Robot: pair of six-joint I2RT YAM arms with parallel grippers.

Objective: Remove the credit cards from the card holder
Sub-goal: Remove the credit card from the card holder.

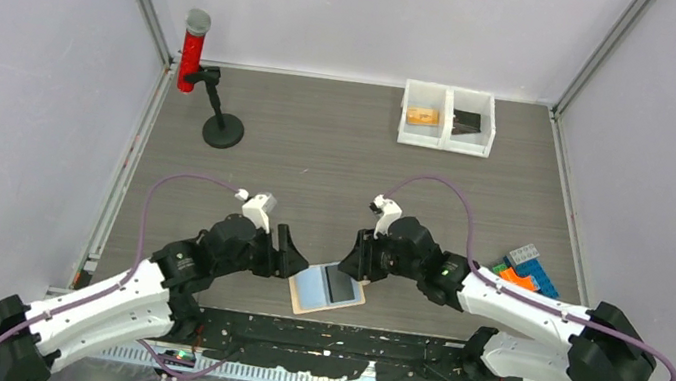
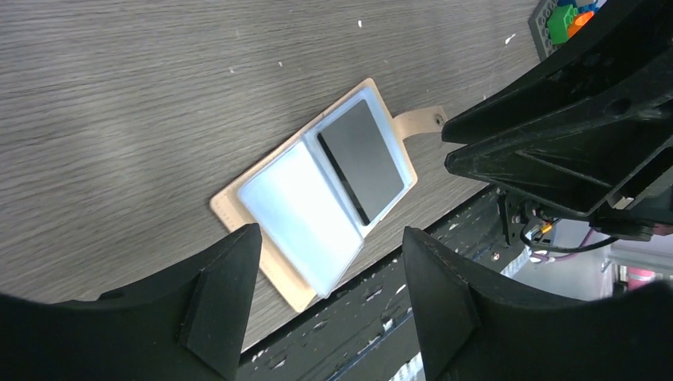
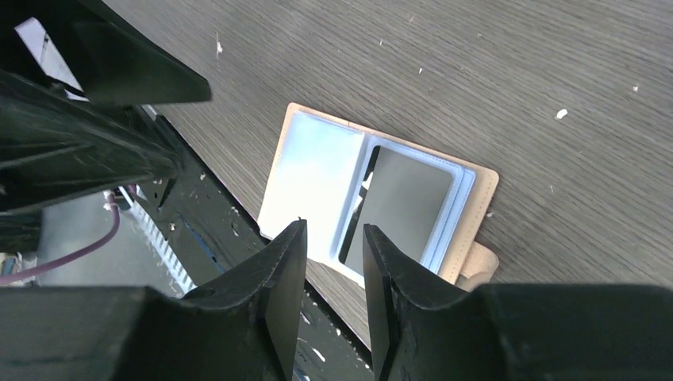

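Note:
The tan card holder (image 1: 299, 300) lies open and flat at the table's near edge, between my two grippers. Its right pocket holds a dark grey credit card (image 1: 340, 285); the left pocket is glossy pale blue. In the left wrist view the holder (image 2: 230, 208) shows the card (image 2: 363, 157) and its snap tab (image 2: 419, 122). My left gripper (image 2: 329, 274) is open, empty and hovers by the holder's far-left corner. In the right wrist view my right gripper (image 3: 333, 250) is narrowly open, empty, above the holder's (image 3: 486, 184) far edge by the card (image 3: 406, 202).
A white two-compartment bin (image 1: 443, 144) at the back holds an orange-tan block (image 1: 421, 116) and a dark object (image 1: 468, 123). A red cylinder (image 1: 193, 53) on a black stand (image 1: 223, 130) is back left. Coloured bricks (image 1: 529, 270) lie right. A black rail (image 1: 332, 336) runs along the near edge.

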